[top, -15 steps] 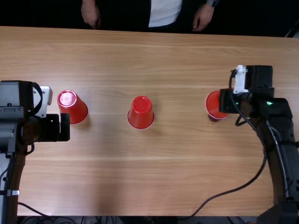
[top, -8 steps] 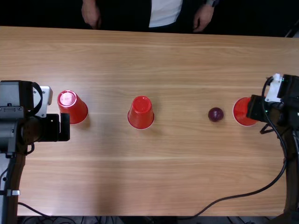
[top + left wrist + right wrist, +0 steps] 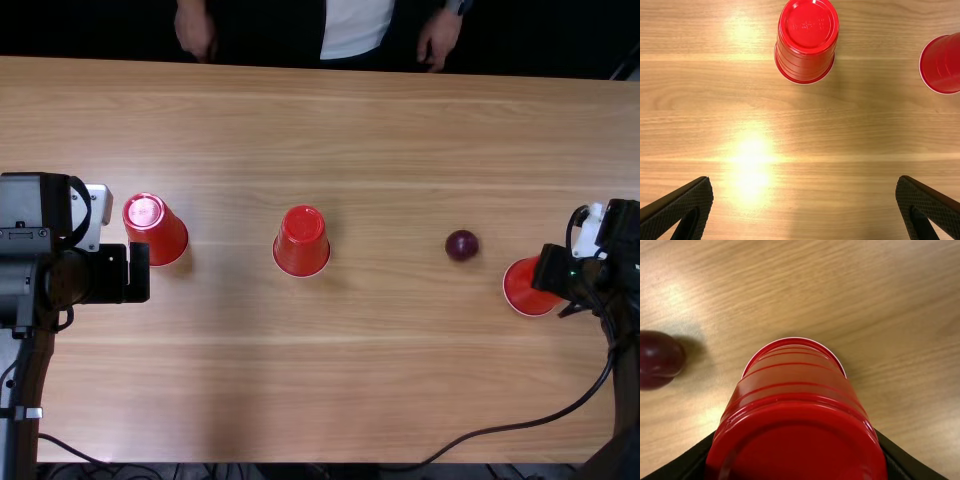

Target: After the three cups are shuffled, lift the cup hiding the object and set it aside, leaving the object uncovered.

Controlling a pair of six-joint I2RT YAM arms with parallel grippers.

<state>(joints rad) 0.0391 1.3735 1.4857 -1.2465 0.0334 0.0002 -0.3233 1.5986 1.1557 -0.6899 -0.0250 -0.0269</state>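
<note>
One second ago the right pincer point(image 3: 548, 281) already held the cup point(image 3: 524, 288) raised above the ball point(image 3: 461, 245), which partly showed under it then. It has carried the cup to the right of the ball. In the last half second it goes a little farther from the ball and a little nearer to the table's near edge. We see that the ball and everything on its other side stay as they were.

Now the dark purple ball lies uncovered on the table point(image 3: 330, 380), near the held cup but not touching it; bare wood separates the two. In the right wrist view the two black fingers press on both sides of the held cup point(image 3: 795, 425) near its closed bottom, so the right pincer point(image 3: 796, 462) is pinching this cup. The cup is tilted, with its open rim lower and on the side of the ball point(image 3: 659, 360). We cannot tell whether the rim touches the wood.

On the other side of the ball, well apart from it, the middle cup point(image 3: 302, 241) stands upside down. The left cup point(image 3: 154, 229) stands the same way, still farther from the ball. The left pincer point(image 3: 138, 272) rests just beside the left cup. In the left wrist view the left pincer point(image 3: 802, 185) has its fingers spread wide and holds nothing, with the left cup point(image 3: 806, 40) and the middle cup point(image 3: 941, 63) ahead of it.
</note>
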